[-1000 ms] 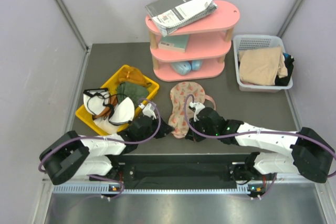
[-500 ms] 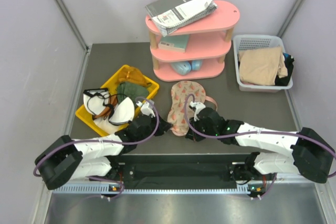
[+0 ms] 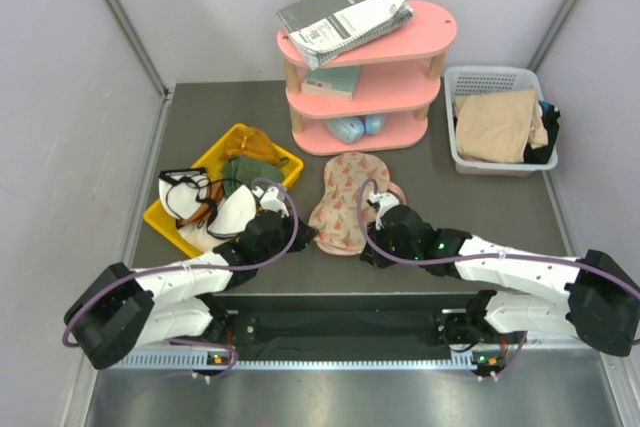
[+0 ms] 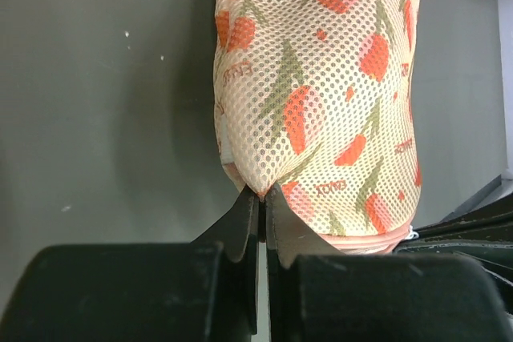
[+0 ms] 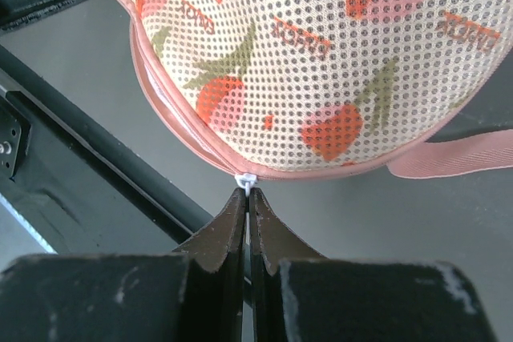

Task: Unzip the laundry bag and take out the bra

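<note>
Nearest, the left tool [image 4: 260,195] has its jaws pressed together on a pinch of mesh at the near left edge of the bag [image 4: 321,78] — the cloth puckers into the tips. The right tool [image 5: 247,194] is likewise pressed together, nipping the small white zip pull [image 5: 245,179] that sits on the pink trim [image 5: 172,110] at the bag's near end. The bag lies on the bench [image 3: 200,112], mid-bench between the two tools. Its long axis runs from about 7 o'clock, by the tools, to 1 o'clock, with the far end toward the pink shelf [image 3: 430,32]. Its strap [image 3: 397,190] loops out at 3 o'clock. Farther off — a yellow bin [image 3: 270,143] at 10 o'clock of the bag, and a white basket [image 3: 490,72] at 2 o'clock.
</note>
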`<state>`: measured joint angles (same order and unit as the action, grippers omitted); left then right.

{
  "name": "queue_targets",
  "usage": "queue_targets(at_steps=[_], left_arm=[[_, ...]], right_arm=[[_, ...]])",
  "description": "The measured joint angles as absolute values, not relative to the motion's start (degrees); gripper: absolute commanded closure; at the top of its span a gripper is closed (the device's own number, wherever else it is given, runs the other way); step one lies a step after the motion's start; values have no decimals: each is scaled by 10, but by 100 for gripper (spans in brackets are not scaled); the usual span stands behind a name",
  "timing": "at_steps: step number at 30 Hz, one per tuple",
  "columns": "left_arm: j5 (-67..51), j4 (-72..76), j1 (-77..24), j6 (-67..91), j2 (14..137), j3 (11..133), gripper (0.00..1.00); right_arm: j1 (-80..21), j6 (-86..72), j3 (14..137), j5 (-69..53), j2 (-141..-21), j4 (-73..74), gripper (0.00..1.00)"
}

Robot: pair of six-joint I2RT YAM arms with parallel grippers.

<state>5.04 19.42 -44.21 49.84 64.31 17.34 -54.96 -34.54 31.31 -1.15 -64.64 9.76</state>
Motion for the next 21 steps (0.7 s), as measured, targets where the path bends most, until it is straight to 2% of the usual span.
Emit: queue_targets(at_steps=[5,16,17,21], left_arm=[[22,185,-417,469,667,195,100],[-81,184,-363,371,820,304,99],[-85,184,-362,364,827,312,81],[-90,178,-354,343,828,326,34]], right_arm=[[-550,-341,313,-13,-647,92,100],[-589,-343,344,-18,-706,52,100],[-593,-345,347,-19,-715,49,100],[-596,-352,351,-20,-740,32,100]])
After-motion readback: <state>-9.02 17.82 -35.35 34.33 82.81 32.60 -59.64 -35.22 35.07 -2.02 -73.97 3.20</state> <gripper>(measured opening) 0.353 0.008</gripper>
